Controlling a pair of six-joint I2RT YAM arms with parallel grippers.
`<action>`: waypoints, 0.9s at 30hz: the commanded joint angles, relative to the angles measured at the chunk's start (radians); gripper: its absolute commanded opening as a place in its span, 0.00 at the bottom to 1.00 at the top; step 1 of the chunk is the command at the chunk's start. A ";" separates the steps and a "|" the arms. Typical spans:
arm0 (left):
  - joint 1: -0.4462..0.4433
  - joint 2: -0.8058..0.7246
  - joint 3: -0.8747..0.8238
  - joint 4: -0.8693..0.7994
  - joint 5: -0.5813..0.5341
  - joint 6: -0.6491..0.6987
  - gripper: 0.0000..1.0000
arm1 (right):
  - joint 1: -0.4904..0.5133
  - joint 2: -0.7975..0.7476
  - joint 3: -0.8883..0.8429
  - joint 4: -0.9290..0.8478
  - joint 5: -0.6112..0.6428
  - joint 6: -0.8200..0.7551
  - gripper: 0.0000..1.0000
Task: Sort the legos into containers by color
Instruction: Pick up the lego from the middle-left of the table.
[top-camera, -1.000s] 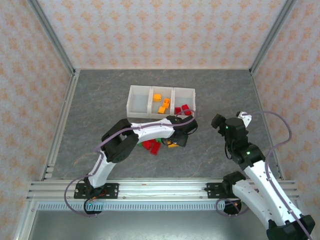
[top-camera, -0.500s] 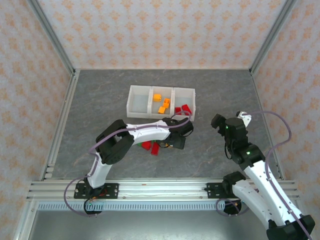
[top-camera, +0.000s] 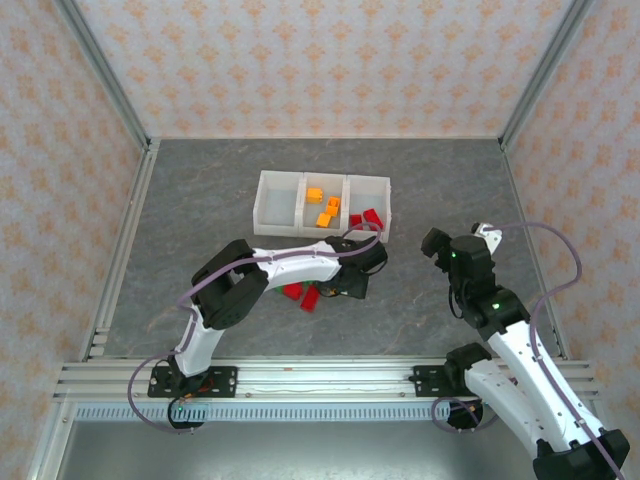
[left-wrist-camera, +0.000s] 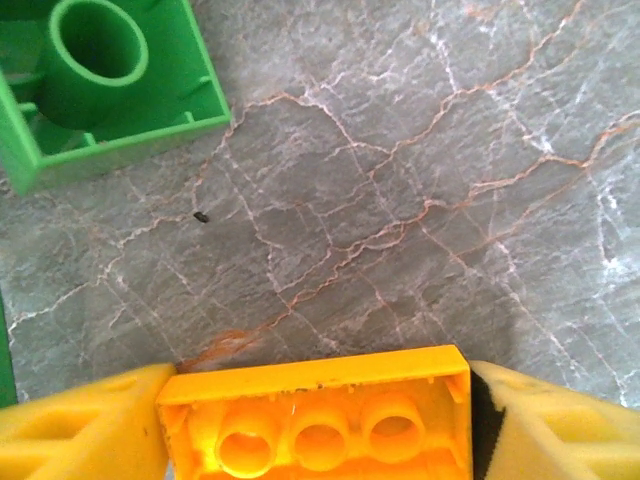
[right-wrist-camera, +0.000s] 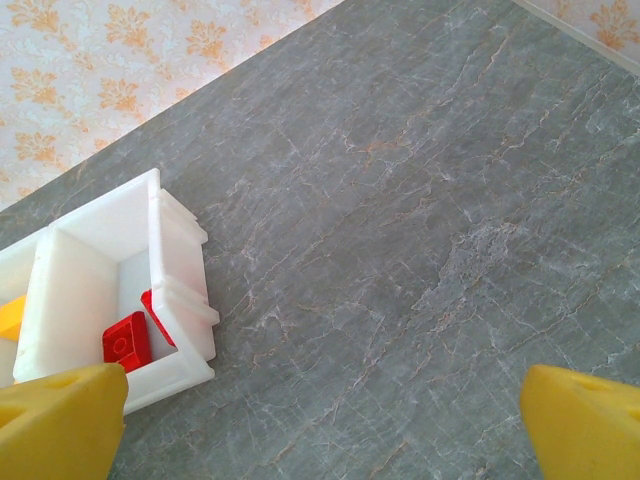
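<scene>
Seen from above, three joined white bins (top-camera: 280, 200) sat on the grey table (top-camera: 200, 220), with three orange bricks (top-camera: 324, 218) in the middle one. Two loose red bricks (top-camera: 303, 294) lay just beside the left gripper (top-camera: 349, 287), and there was bare table to the right.

In the left wrist view, its fingers (left-wrist-camera: 80, 435) were clamped on one orange-yellow brick (left-wrist-camera: 320, 420), and one green brick (left-wrist-camera: 110, 80) lay apart.

In the right wrist view, the right gripper (right-wrist-camera: 320, 420) had its fingers wide apart, holding nothing. The end bin (right-wrist-camera: 185, 300) sat off to its left, with two sorted red bricks (right-wrist-camera: 127, 342) inside.

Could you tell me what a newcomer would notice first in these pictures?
Probably the orange brick pinched in the left gripper, with a green brick nearby. Then the white containers at the middle of the table, with orange bricks in the middle bin and red bricks in the right one. The right gripper hangs open at the right.
</scene>
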 joint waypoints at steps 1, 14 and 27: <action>-0.020 0.025 -0.020 -0.093 0.040 -0.006 0.64 | 0.001 -0.009 -0.009 0.009 0.013 -0.003 1.00; -0.019 0.008 0.069 -0.138 -0.047 -0.020 0.46 | 0.001 -0.014 -0.002 0.003 0.024 -0.005 1.00; 0.072 0.038 0.440 -0.397 -0.292 0.061 0.48 | 0.002 -0.023 0.005 -0.002 0.043 -0.015 1.00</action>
